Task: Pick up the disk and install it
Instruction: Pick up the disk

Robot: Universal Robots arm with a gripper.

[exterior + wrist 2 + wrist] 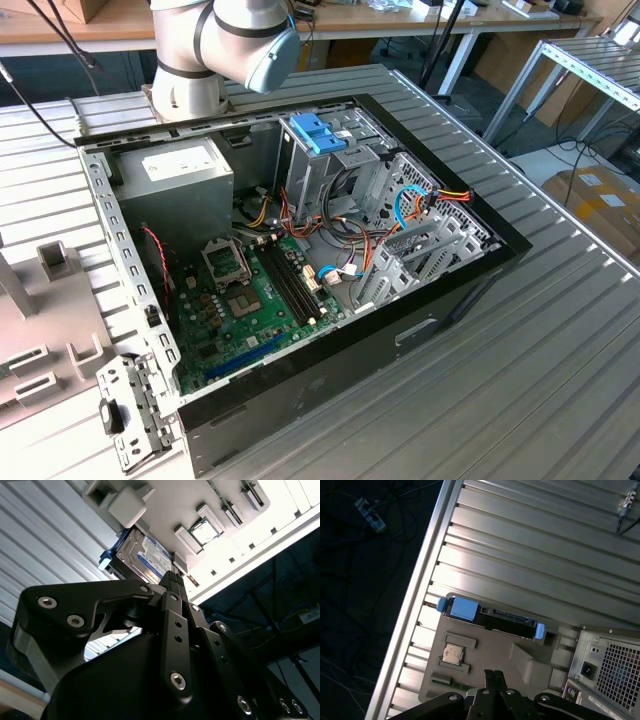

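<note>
The disk [502, 619] stands on edge in a slot of a grey parts tray [520, 655], its dark body framed by bright blue rails with a blue tab at one end. In the second wrist view the disk [142, 555] shows its silvery labelled face. My gripper [494, 672] hangs above the tray, a short way off the disk, with its two black fingers pressed together and nothing between them. The second wrist view shows the same shut gripper [174, 577], its tips pointing toward the disk's edge.
A processor chip [453, 653] lies in another tray pocket. The open computer case [300, 260] holds a motherboard, cables and a drive cage with a pale-blue latch [318, 132]. The ribbed metal table's edge [420, 605] runs close beside the tray. The arm's base [190, 80] stands behind the case.
</note>
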